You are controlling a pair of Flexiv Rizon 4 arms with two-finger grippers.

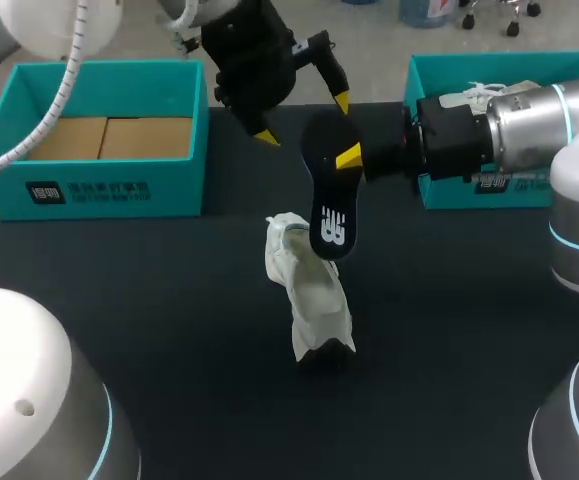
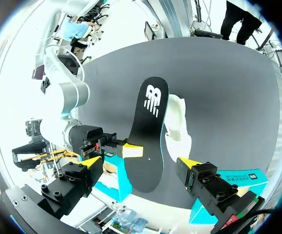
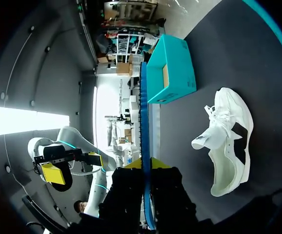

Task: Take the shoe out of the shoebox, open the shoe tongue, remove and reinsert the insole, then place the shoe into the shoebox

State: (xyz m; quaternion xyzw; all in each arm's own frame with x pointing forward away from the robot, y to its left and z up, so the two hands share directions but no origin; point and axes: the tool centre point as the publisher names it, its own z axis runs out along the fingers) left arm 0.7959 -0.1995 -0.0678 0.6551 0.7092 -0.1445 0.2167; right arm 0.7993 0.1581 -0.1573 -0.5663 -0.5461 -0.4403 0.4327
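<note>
Right gripper [image 1: 347,158] pinches the black insole [image 1: 331,205] above the white shoe [image 1: 309,290]; left gripper [image 1: 304,118] gapes wide just behind. 2 teal boxes flank: left shoebox [image 1: 99,190], right shoebox [image 1: 439,68].

Shoe [image 1: 309,300] set at the middle of the bench [image 1: 169,330], insole [image 1: 331,215] held above it, clamped from the right by the right end effector [image 1: 349,158], left end effector [image 1: 304,120] behind the insole, left shoebox [image 1: 99,190] at rear left, right shoebox [image 1: 439,75] at rear right.

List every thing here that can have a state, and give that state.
Insole: out of the shoe, held in the air.
Shoe: on the table, outside both boxes.
Left shoebox: open, no shoe inside.
Right shoebox: open, second shoe inside.
Left jaws: open.
Right jaws: shut on the insole.
</note>
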